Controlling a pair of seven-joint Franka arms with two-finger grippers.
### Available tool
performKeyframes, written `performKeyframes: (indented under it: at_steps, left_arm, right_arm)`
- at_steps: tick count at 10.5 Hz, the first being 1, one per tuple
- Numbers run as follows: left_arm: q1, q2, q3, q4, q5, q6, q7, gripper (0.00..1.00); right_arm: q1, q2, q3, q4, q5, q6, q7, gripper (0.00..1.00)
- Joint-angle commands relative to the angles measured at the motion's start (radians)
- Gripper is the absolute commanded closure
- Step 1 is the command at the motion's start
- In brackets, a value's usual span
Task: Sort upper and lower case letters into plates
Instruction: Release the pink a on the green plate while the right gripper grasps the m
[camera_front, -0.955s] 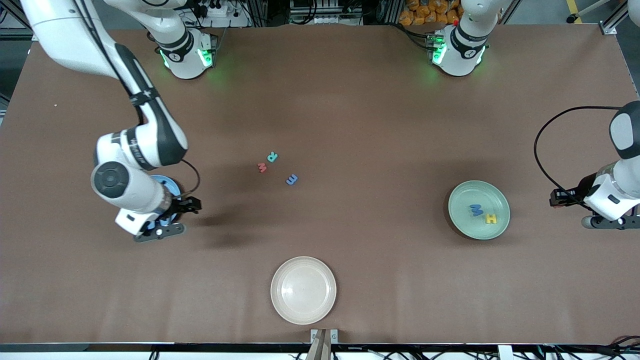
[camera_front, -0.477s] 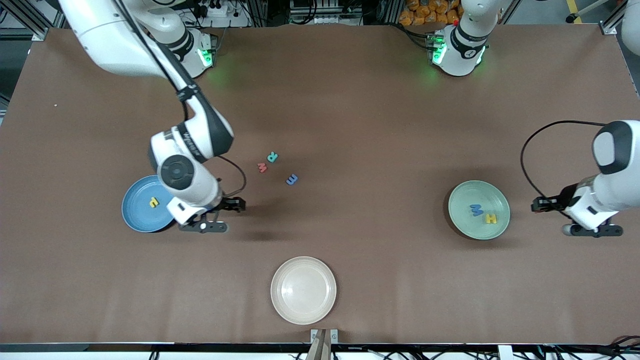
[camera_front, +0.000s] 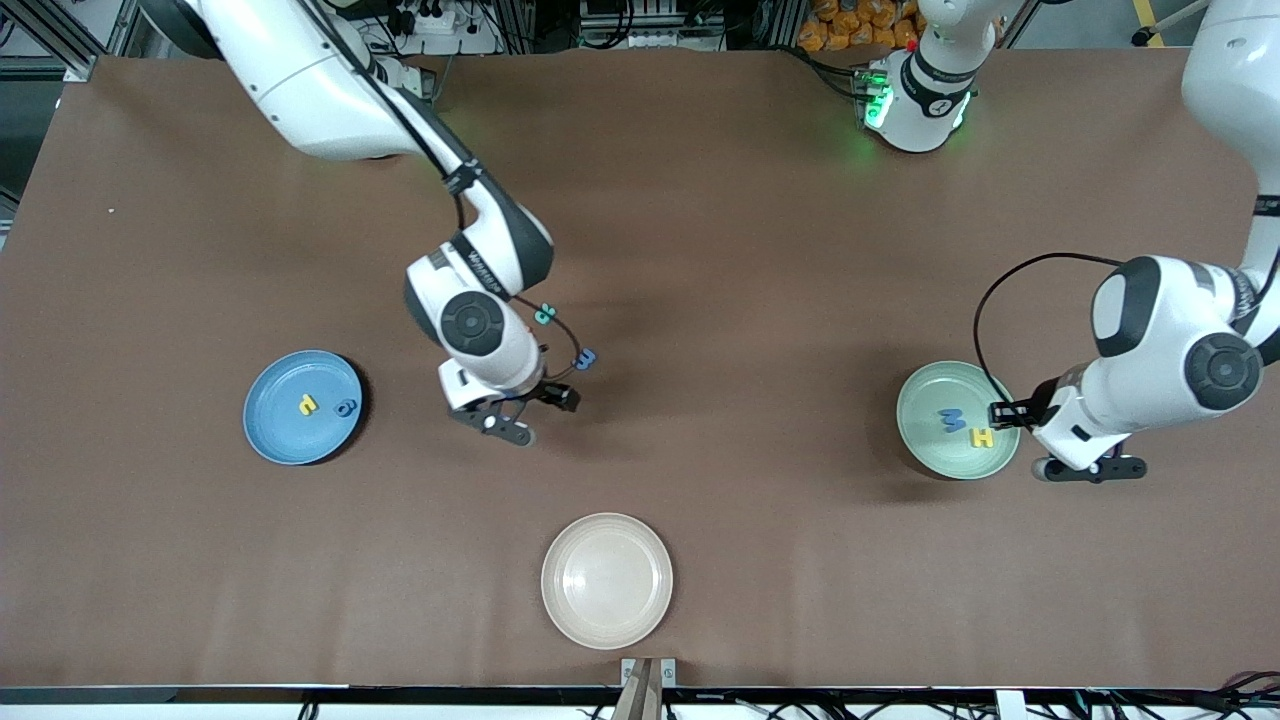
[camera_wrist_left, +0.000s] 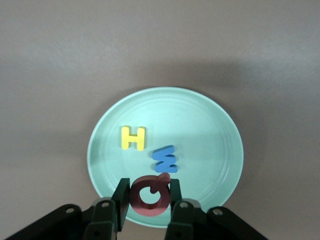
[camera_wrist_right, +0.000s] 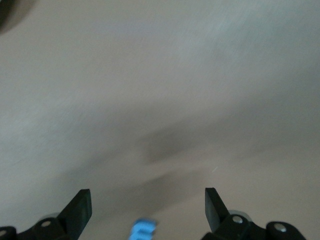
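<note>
The mint green plate (camera_wrist_left: 210, 125) lies directly under the left gripper (camera_wrist_left: 148, 200), whose fingers (camera_wrist_left: 121, 200) clamp a red letter (camera_wrist_left: 151, 196) on edge. A yellow H (camera_wrist_left: 133, 137) and a blue letter (camera_wrist_left: 165, 158) already lie in that plate, just ahead of the fingertips. Risk: the red letter hangs over the plate's rim zone, not its middle. If released here it may strike the rim and roll onto the table. It may also land on the blue letter, which sits just beside it.

The blue plate (camera_front: 290, 435) holds a yellow letter (camera_front: 308, 404) and a small blue letter (camera_front: 345, 408), well apart from both grippers.

The right gripper (camera_wrist_right: 148, 205) hangs with fingers spread wide and empty, over bare table. A blue letter (camera_wrist_right: 142, 230) lies between and just below its fingertips in the wrist view. Risk: a descent off-centre could push this flat piece aside instead of straddling it.

Hidden or unclear: the right arm covers part of the loose group in the front view; only a teal letter (camera_front: 543, 314) and the blue one show. The right wrist view is smeared, and its blue letter is cut off at the frame edge. Which case each piece is cannot be read reliably.
</note>
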Motion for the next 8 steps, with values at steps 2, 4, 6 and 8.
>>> performKeyframes:
  at_steps: [2, 4, 6, 8]
  left_arm:
    - [0.001, 0.063, -0.002, -0.043, 0.061, 0.027, -0.095, 0.89]
    - [0.002, 0.061, -0.002, -0.043, 0.061, 0.027, -0.095, 0.00]
    - [-0.013, 0.021, -0.008, -0.032, 0.061, 0.013, -0.112, 0.00]
    - [-0.059, -0.057, -0.020, -0.020, 0.058, -0.040, -0.126, 0.00]
  right_arm:
    - [0.052, -0.010, -0.005, -0.080, 0.020, 0.127, 0.202, 0.00]
    - [0.069, -0.029, -0.007, -0.151, 0.012, 0.201, 0.261, 0.00]
    - [0.077, -0.018, -0.015, -0.165, 0.011, 0.192, 0.300, 0.00]
    - [0.080, -0.017, -0.015, -0.173, 0.011, 0.168, 0.386, 0.00]
